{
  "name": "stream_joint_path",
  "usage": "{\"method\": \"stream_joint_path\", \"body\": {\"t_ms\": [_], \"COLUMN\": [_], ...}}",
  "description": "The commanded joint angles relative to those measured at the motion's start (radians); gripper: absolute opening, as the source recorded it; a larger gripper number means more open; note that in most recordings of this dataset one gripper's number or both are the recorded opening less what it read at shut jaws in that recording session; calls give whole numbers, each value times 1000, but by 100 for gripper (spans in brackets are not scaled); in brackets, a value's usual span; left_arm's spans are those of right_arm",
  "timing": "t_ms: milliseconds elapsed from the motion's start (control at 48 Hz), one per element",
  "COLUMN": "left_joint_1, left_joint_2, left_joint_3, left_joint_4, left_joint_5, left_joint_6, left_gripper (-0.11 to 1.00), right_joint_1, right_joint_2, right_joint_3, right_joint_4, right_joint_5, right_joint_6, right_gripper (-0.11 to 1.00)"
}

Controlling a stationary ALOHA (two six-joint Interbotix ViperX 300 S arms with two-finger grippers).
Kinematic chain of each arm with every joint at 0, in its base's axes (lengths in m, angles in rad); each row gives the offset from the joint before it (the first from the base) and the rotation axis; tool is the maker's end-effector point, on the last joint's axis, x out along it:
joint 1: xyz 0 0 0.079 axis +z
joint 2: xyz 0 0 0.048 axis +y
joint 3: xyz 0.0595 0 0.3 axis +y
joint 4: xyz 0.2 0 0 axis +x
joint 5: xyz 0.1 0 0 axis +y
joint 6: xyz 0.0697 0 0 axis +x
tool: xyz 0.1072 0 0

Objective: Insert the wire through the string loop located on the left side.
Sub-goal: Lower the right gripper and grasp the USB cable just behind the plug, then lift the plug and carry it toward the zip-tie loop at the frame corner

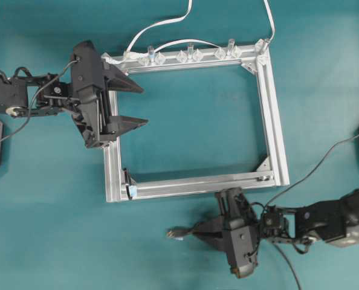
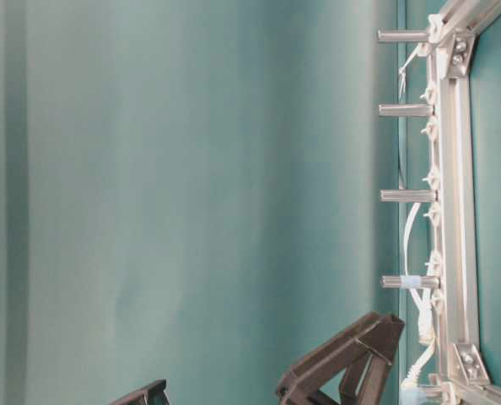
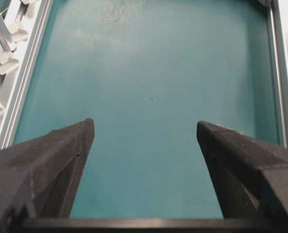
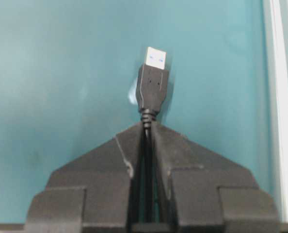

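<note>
Nearest the bottom edge of the overhead view, the right claw [image 1: 194, 232] is clamped shut on the wire [image 1: 324, 158], gripping it just behind the plug [image 1: 176, 232]. The plug sticks out past the fingertips and points toward the left of that view, hanging above the teal table [image 1: 46, 241]. In the right wrist view the plug's silvery tip [image 4: 156, 58] stands straight ahead of the closed fingers [image 4: 129, 155], so the wire's long axis runs in line with the claw. Behind the claw the black wire trails off to the bottom edge.

A little farther up and to the left sits the lower left corner of a metal frame [image 1: 270, 121]. The loop [image 1: 127, 176], a thin dark string with a pale-blue tape piece [image 1: 131, 192] at its base, stands at that corner. It lies up and to the left of the plug, near but well clear of it. The right claw is the nearer one and already carries the wire, so the coming move is probably a push of the plug leftward and upward through the loop.

Farther still, the left claw [image 1: 143, 106] hangs over the frame's left rail with its jaws spread wide, holding nothing. Along the far rail runs a white cable [image 1: 167, 24] past clear clips [image 1: 185, 57].
</note>
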Motion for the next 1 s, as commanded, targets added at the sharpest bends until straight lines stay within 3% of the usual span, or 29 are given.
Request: {"method": "stream_joint_path", "body": {"t_ms": [0, 229, 979], "left_joint_1": [2, 2, 2], "left_joint_2": [-17, -18, -18], "left_joint_3": [-9, -9, -9], "left_joint_4": [3, 3, 3], "left_joint_5": [-5, -5, -5], "left_joint_6": [2, 2, -3], "left_gripper": [86, 86, 86], "right_joint_1": [-3, -31, -44], "right_joint_2": [-84, -173, -193], "right_joint_3": [2, 6, 5], "right_joint_4": [0, 0, 0], "right_joint_5": [35, 87, 92], "right_joint_6": [-29, -84, -87], "right_gripper": [7, 7, 7]}}
